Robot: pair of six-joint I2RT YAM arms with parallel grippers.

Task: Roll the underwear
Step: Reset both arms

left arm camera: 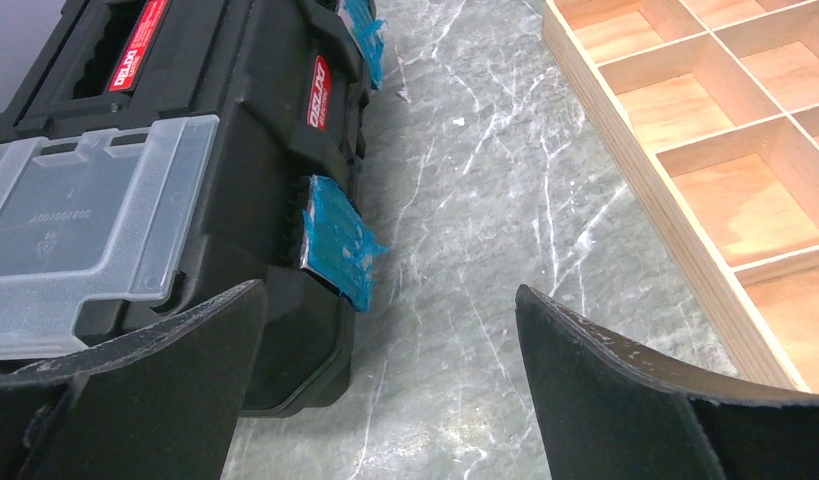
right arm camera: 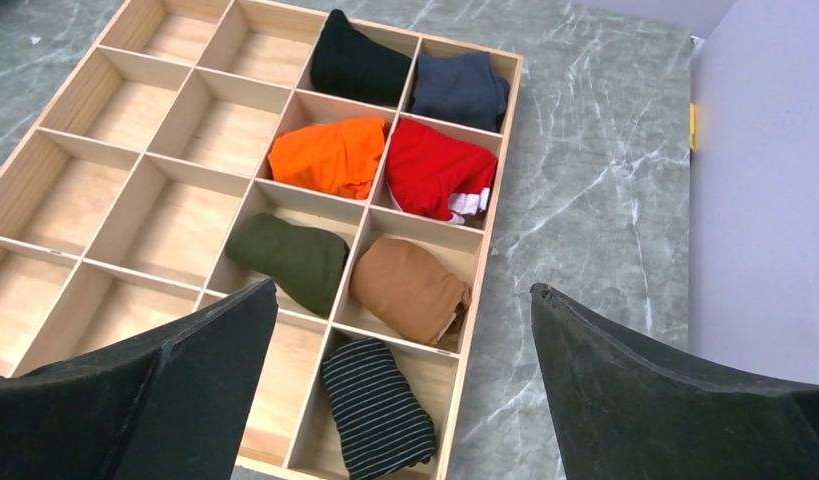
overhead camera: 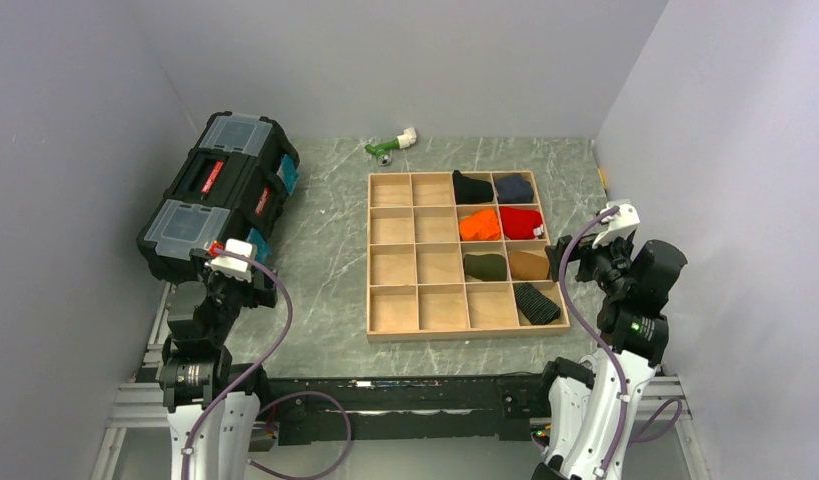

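The underwear (overhead camera: 484,266) is a dark olive-green bundle lying in one cell of the wooden tray (overhead camera: 390,330), third row, third column. It also shows in the right wrist view (right arm camera: 285,260); no waistband shows. My right gripper (right arm camera: 405,390) is open and empty, held beside the middle of the tray's right edge, apart from the cloth; in the top view it (overhead camera: 575,258) is just right of the tray. My left gripper (left arm camera: 390,380) is open and empty over the bare table beside the black toolbox (left arm camera: 185,150), far left of the tray (overhead camera: 235,272).
Other rolls fill the tray's right cells: black (right arm camera: 357,60), dark blue (right arm camera: 462,88), orange (right arm camera: 330,155), red (right arm camera: 437,165), brown (right arm camera: 410,288), black striped (right arm camera: 377,408). The left cells (right arm camera: 175,215) hold nothing. A green and white object (overhead camera: 388,146) lies at the back.
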